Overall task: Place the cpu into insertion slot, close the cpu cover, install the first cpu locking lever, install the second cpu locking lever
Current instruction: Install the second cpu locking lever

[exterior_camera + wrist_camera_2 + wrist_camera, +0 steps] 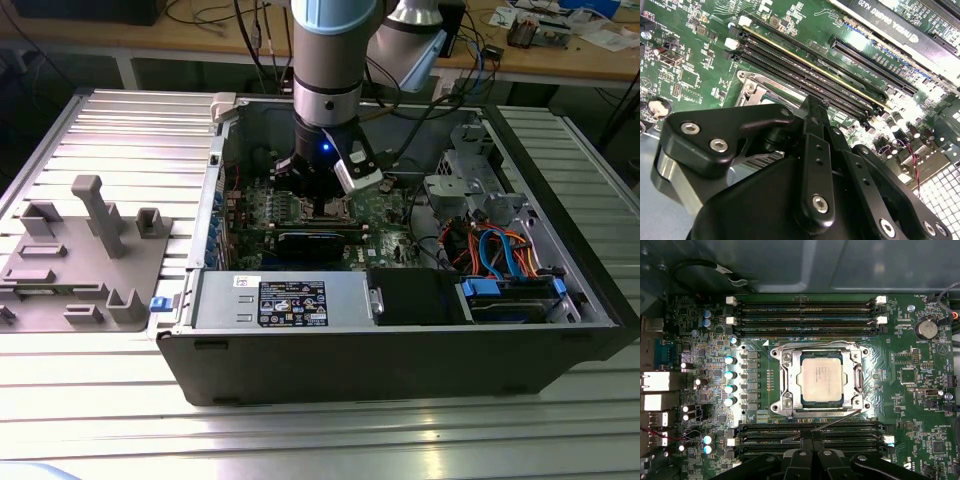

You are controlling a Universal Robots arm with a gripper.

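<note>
The cpu (pixel 821 376), a silver-grey square, lies in the insertion slot (pixel 790 409) on the green board. The cpu cover (pixel 785 376), a silver frame, is down around it. One locking lever (pixel 815 343) lies flat along the frame's edge beside the memory slots. The other locking lever (pixel 835 422) slants away from the opposite edge, and its free end reaches the fingertips. My gripper (pixel 812 440) is shut, its black fingers (pixel 815 130) together just beside the socket and against that slanted lever. In the exterior view the gripper (pixel 325 200) hangs low inside the open computer case (pixel 400 380), over the socket.
Long black memory slots (pixel 805 315) run on both sides of the socket. A long black card (pixel 315 243) and a power supply (pixel 285 300) stand toward the case's front. Cables and a drive bay (pixel 505 265) fill the exterior view's right. A grey fixture (pixel 85 255) sits on the table at the left.
</note>
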